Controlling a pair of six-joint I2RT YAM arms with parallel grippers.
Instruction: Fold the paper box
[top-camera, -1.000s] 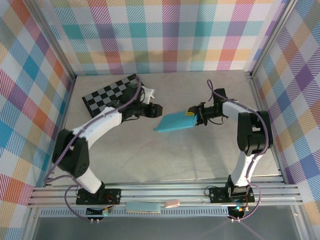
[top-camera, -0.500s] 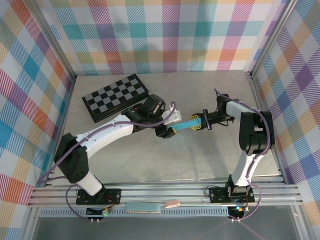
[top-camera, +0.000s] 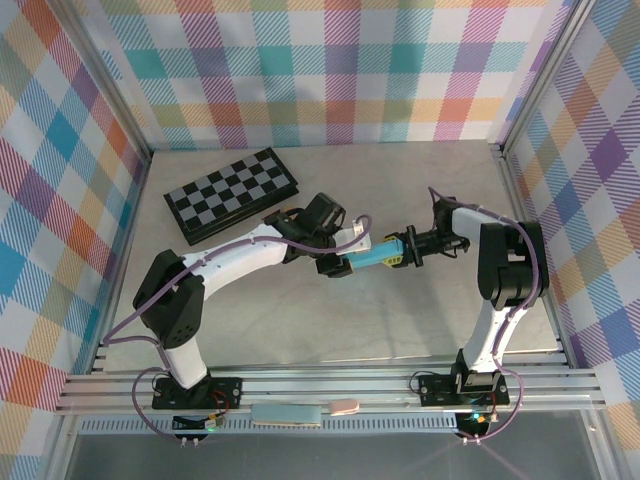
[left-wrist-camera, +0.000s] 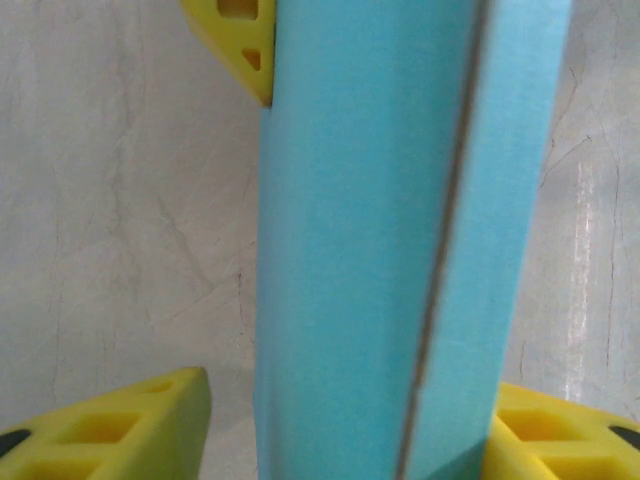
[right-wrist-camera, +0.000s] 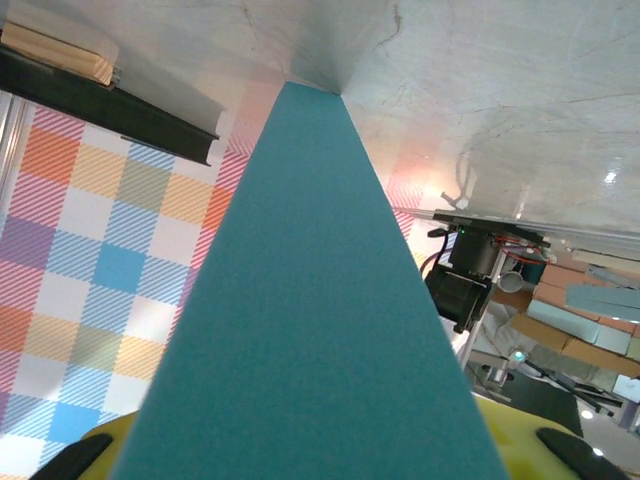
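Note:
The paper box (top-camera: 372, 252) is a flat turquoise box turned on edge, hanging above the middle of the table. My right gripper (top-camera: 397, 250) is shut on its right end. In the right wrist view the box (right-wrist-camera: 310, 300) runs out from between the yellow fingers (right-wrist-camera: 560, 445). My left gripper (top-camera: 338, 262) straddles the left end. In the left wrist view the box (left-wrist-camera: 380, 250) stands between the yellow fingers. The right finger (left-wrist-camera: 560, 440) touches the box, while the left finger (left-wrist-camera: 130, 430) is a small gap away. A fingertip of the right gripper (left-wrist-camera: 245, 40) presses the box's far end.
A black-and-grey checkerboard (top-camera: 230, 193) lies at the back left of the table. Plaid walls close in the back and both sides. On the front rail lie a pale blue piece (top-camera: 287, 414) and a pink one (top-camera: 344, 406).
The box has turned from broad face up onto its edge in the right gripper. My left arm has swung right from near the checkerboard, and its jaws now stand around the box's left end.

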